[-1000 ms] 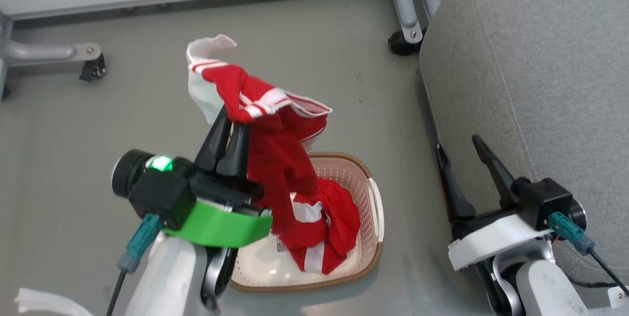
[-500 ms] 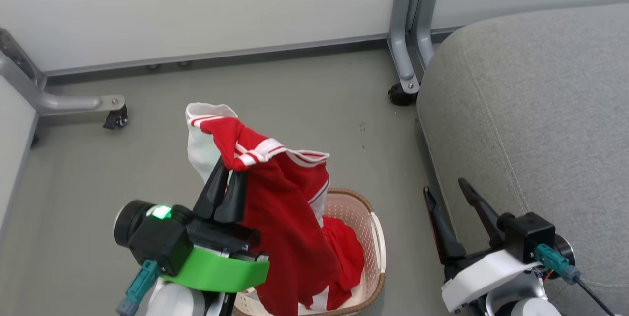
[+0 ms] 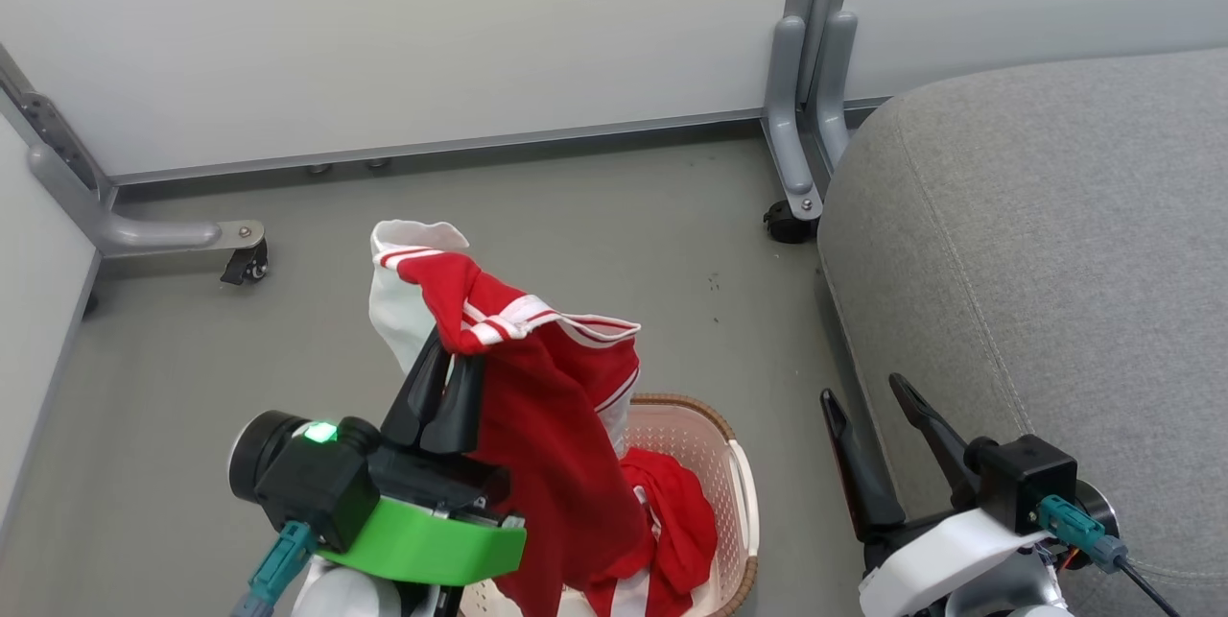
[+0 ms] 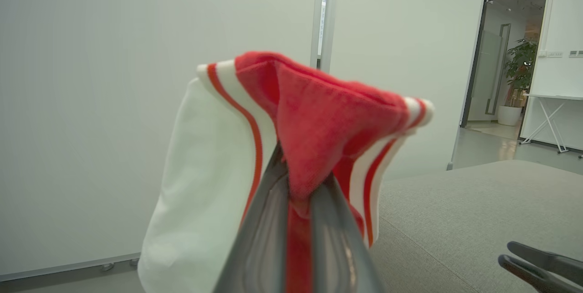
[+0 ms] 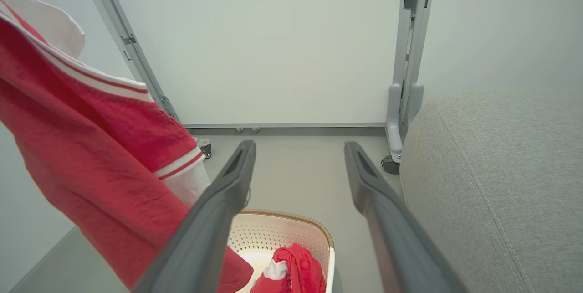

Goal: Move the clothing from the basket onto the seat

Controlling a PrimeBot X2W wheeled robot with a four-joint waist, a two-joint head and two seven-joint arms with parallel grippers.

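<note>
My left gripper (image 3: 457, 358) is shut on a red garment (image 3: 547, 444) with white panels and striped trim, held high over the basket (image 3: 743, 502). The left wrist view has the pinched fabric (image 4: 319, 138) bunched above the gripper (image 4: 300, 183). A second red garment (image 3: 676, 526) lies inside the cream basket (image 5: 287, 231) with the brown rim. The grey seat (image 3: 1036, 291) spreads to the right. Beside its edge my right gripper (image 3: 863, 398) stands open and holds nothing; its fingers (image 5: 227, 192) spread wide in the right wrist view.
A pale partition wall runs along the back. Grey metal frame legs with castors stand on the floor at the left (image 3: 245, 262) and by the seat's far corner (image 3: 791, 219). Grey floor lies between the basket and the wall.
The head camera has tilted up, so the whole scene slid down the picture. The lifted garment has pulled further out of the basket. Both grippers keep their states.
</note>
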